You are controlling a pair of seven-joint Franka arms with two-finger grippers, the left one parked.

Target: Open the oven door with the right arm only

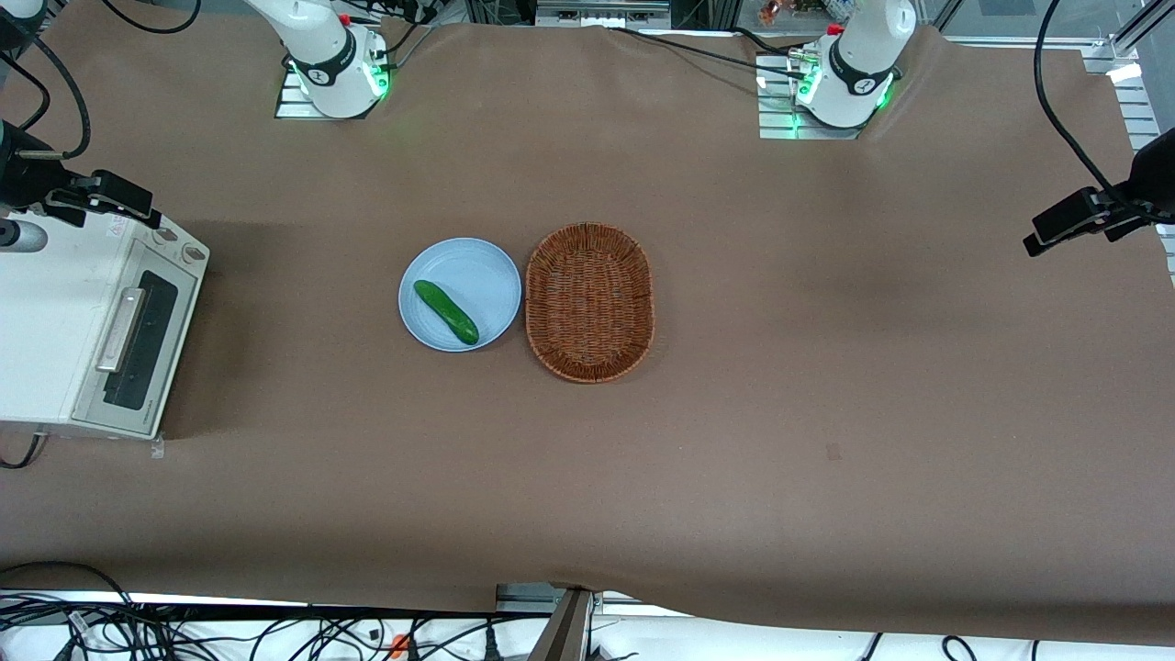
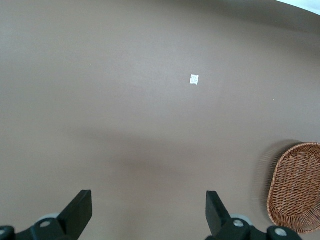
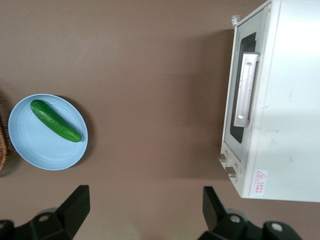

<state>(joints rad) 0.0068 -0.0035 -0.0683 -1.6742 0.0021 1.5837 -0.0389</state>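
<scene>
oven door (image 1: pixel 138 353) shut, gripper (image 3: pixel 144 205) open above the table.

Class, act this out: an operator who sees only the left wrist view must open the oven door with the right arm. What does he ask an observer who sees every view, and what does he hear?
Operator: I see only table and a basket. Is the oven door shut?
Observer: Yes, it lies flush with the oven's front, and nothing touches its bar handle.
Operator: Where is the right arm's tool?
Observer: It hangs open above the table, in front of the door near the knob end, touching nothing.
</scene>
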